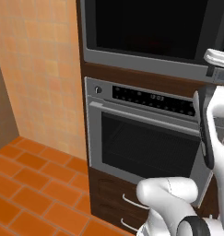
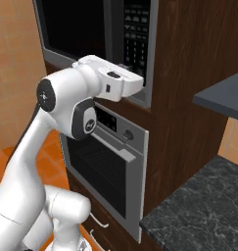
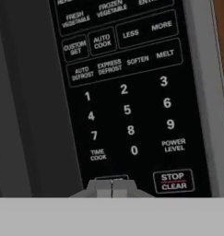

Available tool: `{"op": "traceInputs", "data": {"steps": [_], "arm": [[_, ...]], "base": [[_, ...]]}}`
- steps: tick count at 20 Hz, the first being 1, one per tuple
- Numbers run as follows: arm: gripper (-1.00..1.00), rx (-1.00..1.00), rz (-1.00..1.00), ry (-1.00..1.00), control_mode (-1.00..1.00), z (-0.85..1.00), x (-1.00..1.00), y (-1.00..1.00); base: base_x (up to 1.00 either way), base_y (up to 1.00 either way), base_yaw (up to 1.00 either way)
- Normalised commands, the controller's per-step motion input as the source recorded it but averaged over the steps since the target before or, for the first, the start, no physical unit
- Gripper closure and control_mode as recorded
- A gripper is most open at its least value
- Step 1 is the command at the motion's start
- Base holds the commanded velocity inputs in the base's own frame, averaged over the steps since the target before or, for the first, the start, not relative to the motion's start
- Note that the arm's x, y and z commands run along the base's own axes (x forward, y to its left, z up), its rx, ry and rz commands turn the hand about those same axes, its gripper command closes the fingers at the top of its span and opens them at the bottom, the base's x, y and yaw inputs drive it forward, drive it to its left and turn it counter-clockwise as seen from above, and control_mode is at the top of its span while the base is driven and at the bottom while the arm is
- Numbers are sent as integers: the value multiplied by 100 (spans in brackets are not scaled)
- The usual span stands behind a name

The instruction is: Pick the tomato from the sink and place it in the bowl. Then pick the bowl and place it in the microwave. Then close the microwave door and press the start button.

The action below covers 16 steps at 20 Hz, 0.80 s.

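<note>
Microwave (image 2: 91, 44) sits built into the dark wood cabinet above the oven (image 2: 110, 171), its door (image 1: 145, 27) shut. Hand (image 3: 112, 188), fingers pressed together and holding nothing, meets the button panel (image 3: 132, 92) just left of STOP/CLEAR.

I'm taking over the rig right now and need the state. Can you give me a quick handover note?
Gripper: shut, fingertips together against the microwave's button panel, at the bottom row left of STOP/CLEAR.
Microwave: built in above the oven; microwave door looks closed.
Tomato and bowl: presumably inside, unconfirmed.
Left: confirm the start press, then retract.
</note>
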Motion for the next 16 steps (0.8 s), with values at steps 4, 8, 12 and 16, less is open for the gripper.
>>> {"op": "traceInputs", "data": {"steps": [4, 8, 12, 16], "arm": [[100, 0, 0, 0, -100, -21, 85, -21], [100, 0, 1, 0, -100, -28, 82, -21], [100, 2, 2, -3, -100, -1, -12, 30], [100, 0, 0, -13, -100, 11, -43, 24]], "base": [[0, 0, 0], [0, 0, 0], [0, 0, 0], [0, 0, 0]]}}
